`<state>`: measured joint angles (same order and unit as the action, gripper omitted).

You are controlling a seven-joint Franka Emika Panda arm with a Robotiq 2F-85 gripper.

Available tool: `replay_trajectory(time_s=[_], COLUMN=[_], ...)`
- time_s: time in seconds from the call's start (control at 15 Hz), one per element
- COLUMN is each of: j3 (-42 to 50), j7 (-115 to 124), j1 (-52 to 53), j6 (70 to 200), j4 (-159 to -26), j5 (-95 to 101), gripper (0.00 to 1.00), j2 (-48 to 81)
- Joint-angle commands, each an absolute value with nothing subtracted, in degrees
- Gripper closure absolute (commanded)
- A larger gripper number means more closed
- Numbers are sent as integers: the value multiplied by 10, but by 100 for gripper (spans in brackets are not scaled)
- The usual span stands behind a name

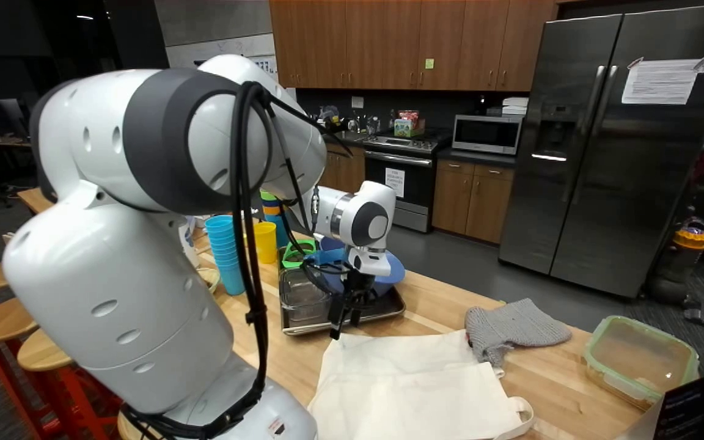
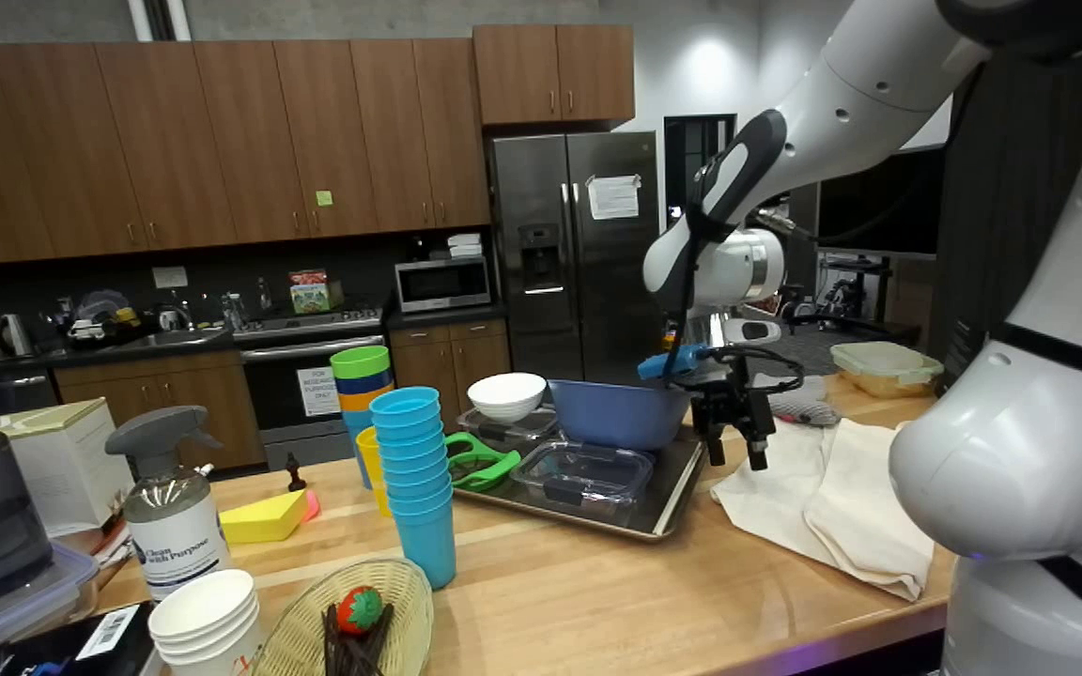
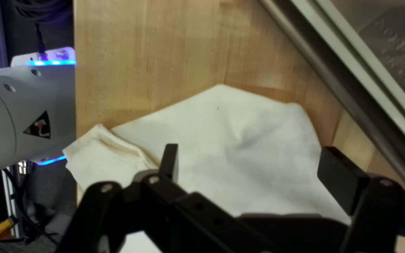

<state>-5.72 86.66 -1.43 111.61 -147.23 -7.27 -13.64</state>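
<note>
The fingers (image 3: 169, 160) stand wide apart, pointing down over one end of a cream cloth (image 3: 230, 151), the item nearest to them; contact between tips and cloth could not be confirmed. The cloth lies spread on the wooden surface (image 1: 553, 382), partly folded over, with a strap (image 1: 529, 415) looping out at one corner in an exterior view. In the wrist view, a puckered crease shows in the fabric between the fingers. Just beside the cloth lies a metal tray (image 2: 677, 488) bearing a blue basin (image 2: 621, 413) and a clear container (image 2: 588, 469). A gray knit item (image 1: 520, 327) meets the cloth's edge away from the tray, and a green-lidded container (image 1: 642, 354) sits farther off. On the tray's opposite side, a stack of blue cups (image 2: 419, 469) stands near a wicker basket (image 2: 414, 601) containing a red, strawberry-like item (image 2: 359, 610).
</note>
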Motion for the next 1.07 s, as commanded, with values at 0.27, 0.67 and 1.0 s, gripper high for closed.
replay_trajectory(time_s=[0.27,0.67,1.0], j3=[-43,-42,-42], j7=[800,794,794], j1=[-7,-6,-6], j6=[1041,1039,1038], j4=[-1439,-1439,-1439], j5=[-149,-149,-149], gripper=[0,0,0], j2=[-136,-136,-136])
